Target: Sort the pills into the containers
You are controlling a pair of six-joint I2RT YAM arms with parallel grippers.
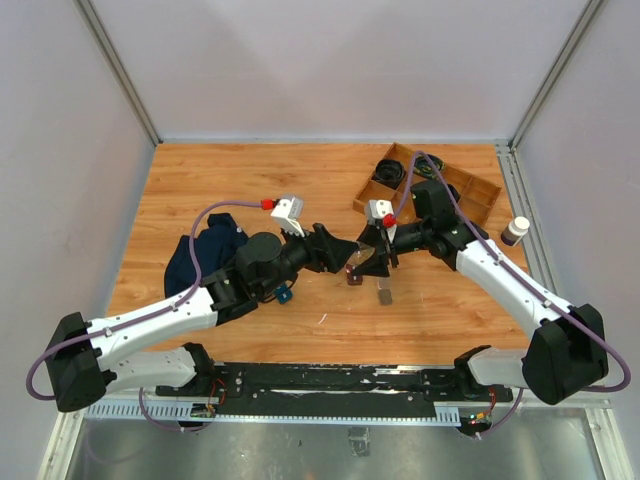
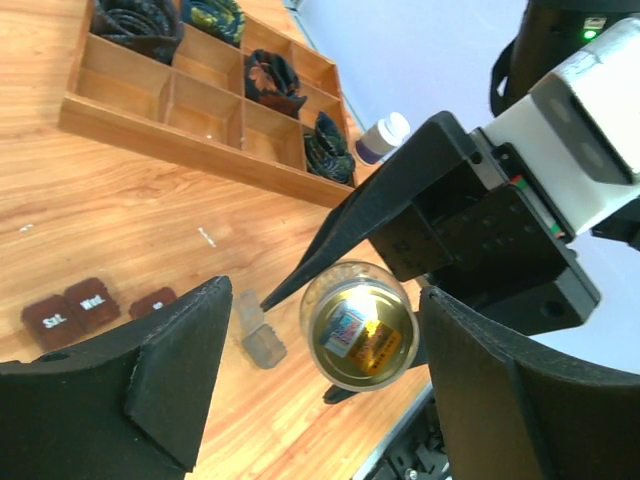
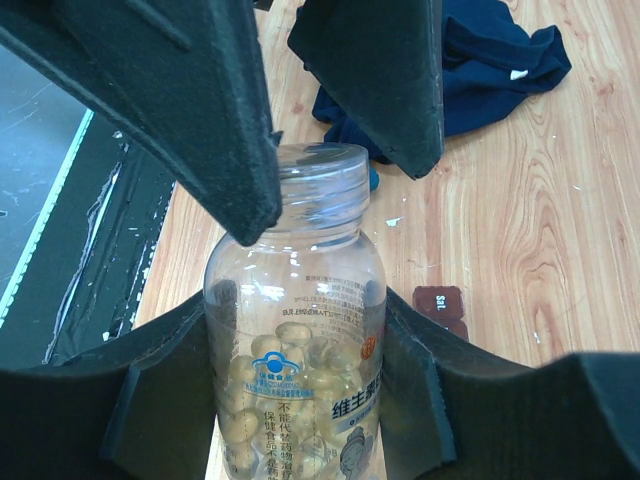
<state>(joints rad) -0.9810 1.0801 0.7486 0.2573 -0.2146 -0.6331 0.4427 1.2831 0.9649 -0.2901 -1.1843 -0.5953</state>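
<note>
My right gripper (image 3: 295,330) is shut on a clear pill bottle (image 3: 295,390) holding yellow softgel pills, and keeps it above the table. The bottle's clear screw top (image 3: 320,185) points toward my left gripper (image 2: 325,300), which is open, with one finger on each side of the top. The bottle's end shows in the left wrist view (image 2: 360,325). Small dark-brown containers with pale day marks (image 2: 70,310) lie on the table below; one also shows in the right wrist view (image 3: 437,300). In the top view the two grippers meet at mid-table (image 1: 360,255).
A wooden divided tray (image 1: 470,195) with rolled-up dark patterned cloths stands at the back right. A small white-capped bottle (image 1: 515,231) sits by the right edge. A dark-blue cloth (image 1: 205,250) lies at the left. A small translucent plastic piece (image 2: 262,338) lies on the table.
</note>
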